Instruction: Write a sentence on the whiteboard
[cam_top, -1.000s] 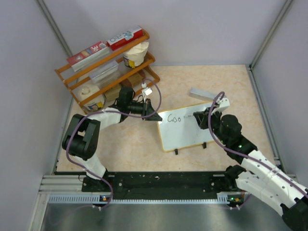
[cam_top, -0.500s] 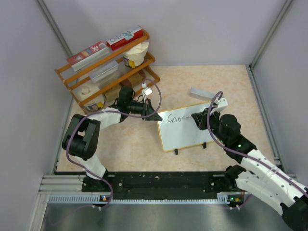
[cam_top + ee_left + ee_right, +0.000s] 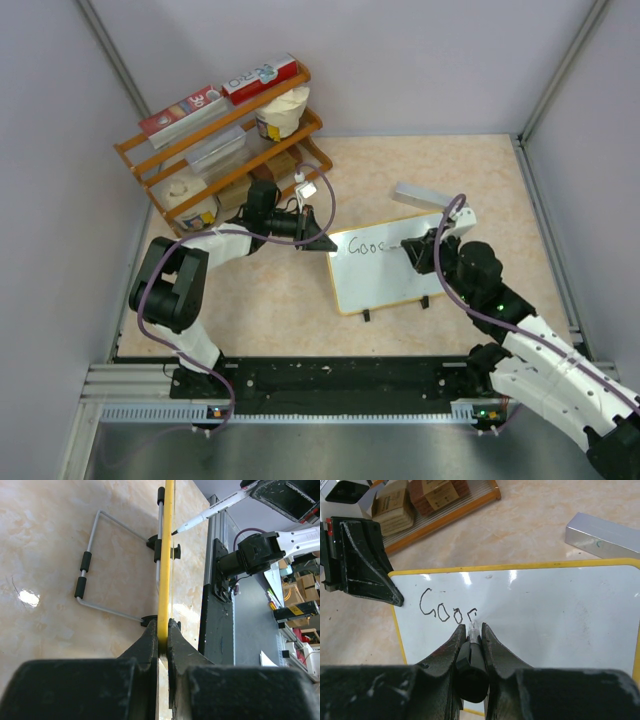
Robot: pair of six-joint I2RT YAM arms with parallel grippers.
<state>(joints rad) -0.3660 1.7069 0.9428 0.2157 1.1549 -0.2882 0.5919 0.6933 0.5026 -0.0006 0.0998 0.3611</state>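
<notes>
The whiteboard (image 3: 385, 282) is a white rectangle with a thin yellowish frame and rounded corners; two little black feet on its near edge; the sentence (image 3: 447, 609) reads just "Goo" plus a half-made letter, thin black marker, upper left of the board

Board lettering: on the white rectangular whiteboard with a thin yellow frame (image 3: 560, 615) we read thin black handwritten lettering (image 3: 440, 607), "Goo", in one line near its upper left corner.
Fourth character: an unfinished stroke follows the second "o". The tip of the marker (image 3: 471, 670) meets it, and we cannot name the letter.
Rack boxes: the flat red-and-white boxes (image 3: 262, 76) on the orange shelf rack (image 3: 122, 148) carry print that we find too small to read.
Grey block: the grey rectangular metal block (image 3: 602, 535) bears one small dark mark that we cannot read.
</notes>
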